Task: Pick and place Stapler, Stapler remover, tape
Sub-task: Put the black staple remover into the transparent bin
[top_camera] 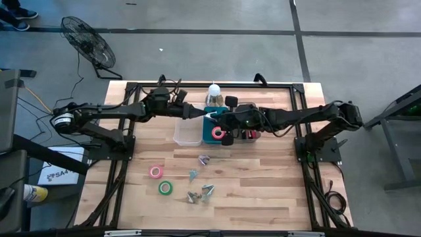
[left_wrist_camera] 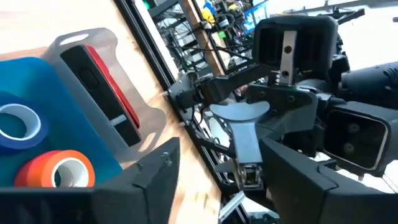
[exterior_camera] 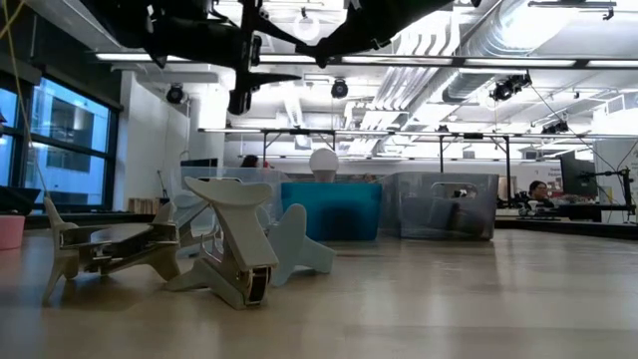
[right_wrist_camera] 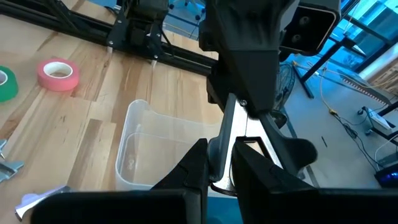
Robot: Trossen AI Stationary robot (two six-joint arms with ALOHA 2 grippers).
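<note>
Both arms meet above the teal bin (top_camera: pixel 208 139).

- Right gripper (right_wrist_camera: pixel 219 157): over the bin, fingers pressed together, pinching a grey remover (left_wrist_camera: pixel 244 127) by its body. The remover is in the air, clear of the bin.
- Left gripper (left_wrist_camera: pixel 219 163): faces the right one over the bin's edge. Its fingers are spread, one on each side of the held remover. Cannot tell whether they touch it.
- Stapler (left_wrist_camera: pixel 102 81): red, lies flat in a clear bin (left_wrist_camera: pixel 149 118) just beside the teal bin, on the right arm's side.
- Tape: a blue roll (left_wrist_camera: pixel 18 124) and an orange roll (left_wrist_camera: pixel 61 171) lie inside the teal bin.
- Second clear bin (top_camera: pixel 187 133): touches the teal bin on the left arm's side.
- Loose on the table (top_camera: pixel 263 191), well in front of the teal bin: a pink roll (top_camera: pixel 156 172), a green roll (top_camera: pixel 165 188) and four more removers (top_camera: pixel 203 159).
</note>
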